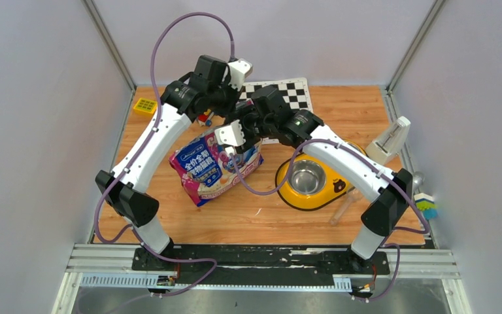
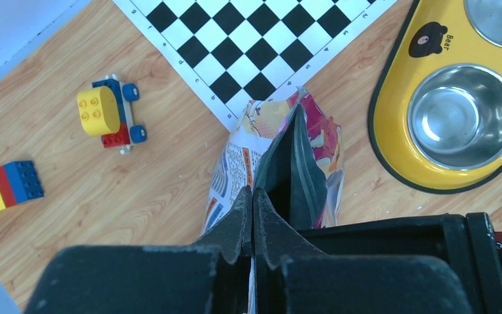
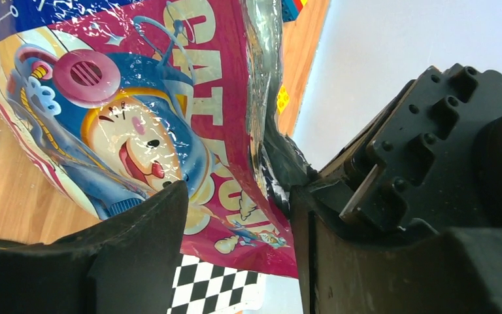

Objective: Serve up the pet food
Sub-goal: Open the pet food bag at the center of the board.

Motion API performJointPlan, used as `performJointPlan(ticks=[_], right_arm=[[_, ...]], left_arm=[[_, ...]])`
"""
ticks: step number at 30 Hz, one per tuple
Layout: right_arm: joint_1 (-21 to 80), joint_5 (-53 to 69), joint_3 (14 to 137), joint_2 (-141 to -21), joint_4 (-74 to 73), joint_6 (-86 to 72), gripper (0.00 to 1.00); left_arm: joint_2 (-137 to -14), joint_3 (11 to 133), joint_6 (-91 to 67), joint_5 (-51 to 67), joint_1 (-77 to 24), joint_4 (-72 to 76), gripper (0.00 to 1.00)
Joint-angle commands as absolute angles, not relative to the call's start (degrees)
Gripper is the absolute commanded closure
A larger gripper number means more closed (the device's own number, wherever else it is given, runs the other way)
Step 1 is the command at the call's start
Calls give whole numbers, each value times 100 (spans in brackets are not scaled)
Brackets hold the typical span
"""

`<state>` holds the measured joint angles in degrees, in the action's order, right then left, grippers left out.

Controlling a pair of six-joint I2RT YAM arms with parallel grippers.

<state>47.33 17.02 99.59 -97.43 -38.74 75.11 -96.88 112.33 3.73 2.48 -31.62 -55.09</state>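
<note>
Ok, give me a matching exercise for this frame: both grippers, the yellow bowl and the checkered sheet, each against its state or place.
Things:
1. left gripper
2. right gripper
3. yellow bowl
4. checkered sheet

States or places:
A. its fully visible steel cup holds no food
B. shut on the top edge of the cat food bag
C. lying flat on the table beyond the bag
D. jaws apart, at the bag's side

Pairs: 1-B, 2-D, 3-A, 4-C
</note>
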Motion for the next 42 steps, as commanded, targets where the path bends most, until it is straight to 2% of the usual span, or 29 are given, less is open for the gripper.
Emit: performJointPlan(ticks=[1, 4, 6, 10, 14, 20, 31, 40, 41, 42], right_arm=[[4927, 1761, 9955, -9901, -3795, 7849, 46], [5023, 1508, 9811, -9964, -3865, 8129, 65], [5051, 1569, 9757, -9984, -4021, 8213, 73], [5099, 1729, 9768, -10040, -4352, 8368, 76], [5184, 1729, 9968, -10081, -4770, 8508, 91], [5264, 1969, 10423, -9837, -5987, 8702, 100], [5282, 2038, 10355, -9377, -7480, 8900, 100], [5283, 2389, 10865, -9367, -8356, 8913, 100], [5282, 2359, 10828, -9369, -8324, 8883, 100], [5275, 2336, 10808, -9376, -8271, 8826, 100]], left_arm=[[-9615, 11432, 315, 309, -3190, -5026, 100], [-9643, 11481, 326, 360, -3183, -5060, 100], [-9652, 11532, 351, 344, -3177, -5082, 100], [-9674, 11609, 411, 288, -3182, -5106, 100], [-9692, 11651, 488, 207, -3182, -5133, 100], [-9699, 11734, 745, -349, -3170, -5147, 100], [-9957, 12415, 1142, -969, -2821, -5059, 100], [-10234, 12825, 1610, -1380, -2683, -4837, 99], [-10241, 12861, 1604, -1309, -2678, -4925, 96], [-10255, 12882, 1593, -1239, -2673, -5002, 84]])
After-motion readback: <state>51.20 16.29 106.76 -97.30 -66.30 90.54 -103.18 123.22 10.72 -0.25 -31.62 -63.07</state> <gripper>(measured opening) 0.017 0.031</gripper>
